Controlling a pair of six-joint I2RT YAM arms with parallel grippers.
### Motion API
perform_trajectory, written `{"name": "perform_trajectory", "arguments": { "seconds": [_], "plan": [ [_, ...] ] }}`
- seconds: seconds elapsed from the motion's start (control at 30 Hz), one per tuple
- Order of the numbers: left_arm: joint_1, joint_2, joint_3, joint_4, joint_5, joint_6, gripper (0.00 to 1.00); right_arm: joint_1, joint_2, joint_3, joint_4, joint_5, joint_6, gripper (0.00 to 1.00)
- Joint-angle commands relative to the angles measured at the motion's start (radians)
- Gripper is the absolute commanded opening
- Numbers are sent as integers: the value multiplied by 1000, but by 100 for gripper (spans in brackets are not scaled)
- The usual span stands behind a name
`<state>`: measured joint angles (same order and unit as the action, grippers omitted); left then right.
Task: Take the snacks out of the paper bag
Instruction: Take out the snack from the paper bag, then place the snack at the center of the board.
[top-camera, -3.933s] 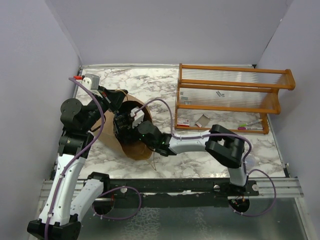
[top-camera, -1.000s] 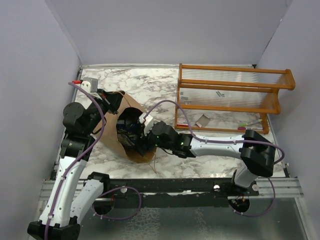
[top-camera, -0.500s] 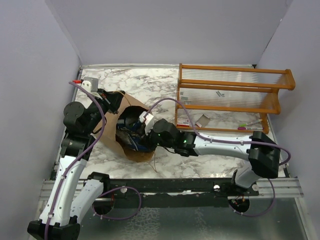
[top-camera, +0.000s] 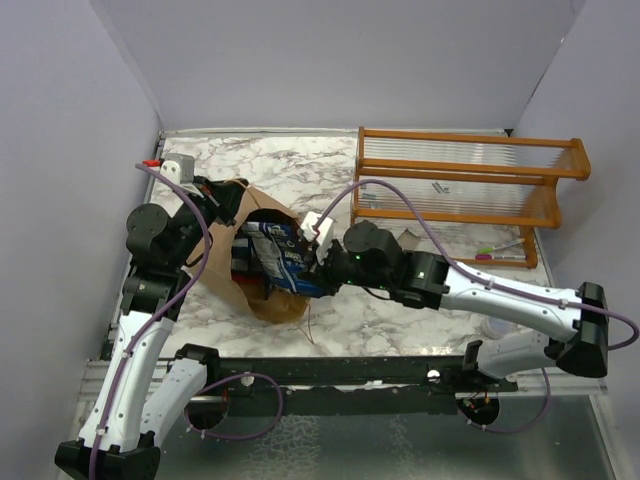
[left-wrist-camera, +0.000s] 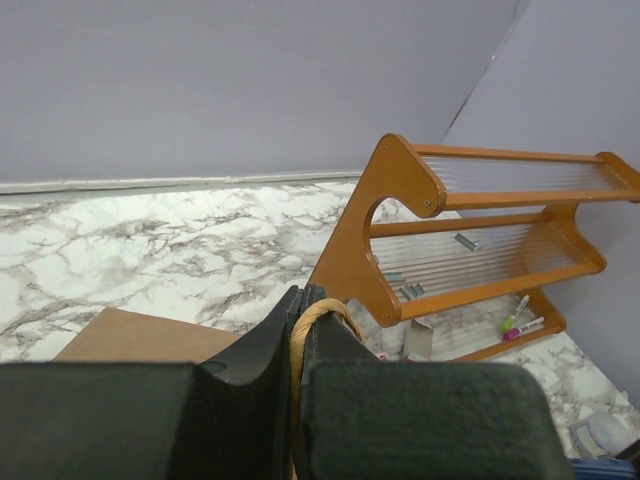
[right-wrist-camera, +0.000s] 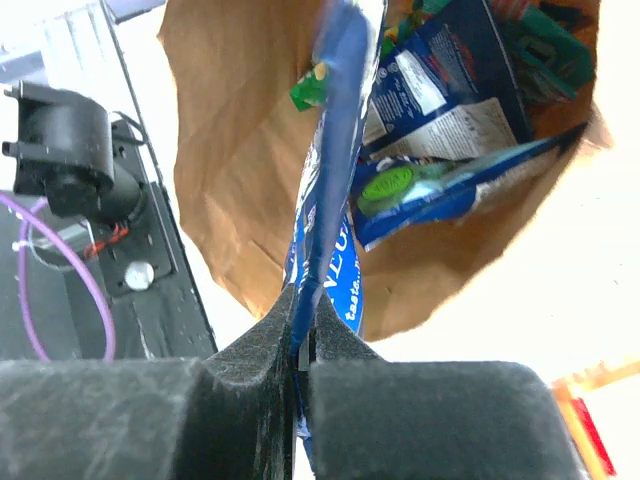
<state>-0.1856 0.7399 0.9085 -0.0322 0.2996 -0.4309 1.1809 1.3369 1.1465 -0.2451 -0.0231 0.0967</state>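
The brown paper bag (top-camera: 272, 306) lies tilted on the marble table with its mouth facing right. My left gripper (top-camera: 220, 200) is shut on its twisted-paper handle (left-wrist-camera: 306, 322) at the bag's upper rim. Just outside the mouth, my right gripper (top-camera: 318, 262) is shut on the edge of a dark blue snack packet (top-camera: 281, 256). That packet hangs edge-on from the right gripper (right-wrist-camera: 305, 322) in the right wrist view as a dark blue strip (right-wrist-camera: 336, 170). More snacks stay inside the bag (right-wrist-camera: 225, 150): another dark blue packet (right-wrist-camera: 450, 80), a green-labelled one (right-wrist-camera: 390, 186) and a teal one (right-wrist-camera: 545, 50).
An orange-brown wooden slatted rack (top-camera: 460, 190) stands at the back right, holding a grey card (top-camera: 406, 239) and markers (top-camera: 500, 250) on its lowest shelf. Purple-grey walls close in the table on three sides. The black rail (top-camera: 350, 375) with the arm bases runs along the near edge.
The right gripper has shut on the dark blue packet inside the bag and drawn back to the right, so the packet now stands out of the mouth. The left gripper has kept its hold on the handle.
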Motion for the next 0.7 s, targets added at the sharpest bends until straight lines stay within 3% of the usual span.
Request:
{"name": "perform_trajectory", "arguments": {
  "seconds": [0.0, 0.23, 0.3, 0.5, 0.67],
  "plan": [
    [-2, -6, 28, 37, -55, 34, 0, 3, -147, 38, -162, 13, -140, 1],
    [-3, -6, 33, 51, -120, 52, 0, 3, -423, 5, -455, -195, -577, 1],
    [-3, -2, 33, 63, -117, 52, 0, 3, -469, -17, -539, -123, -656, 1],
    [-3, -5, 9, 85, -132, 82, 0, 3, -500, -207, -609, 351, -721, 1],
    [-3, -15, -8, 85, -155, 115, 0, 3, -505, -344, -498, 470, -762, 1]
  ]
}}
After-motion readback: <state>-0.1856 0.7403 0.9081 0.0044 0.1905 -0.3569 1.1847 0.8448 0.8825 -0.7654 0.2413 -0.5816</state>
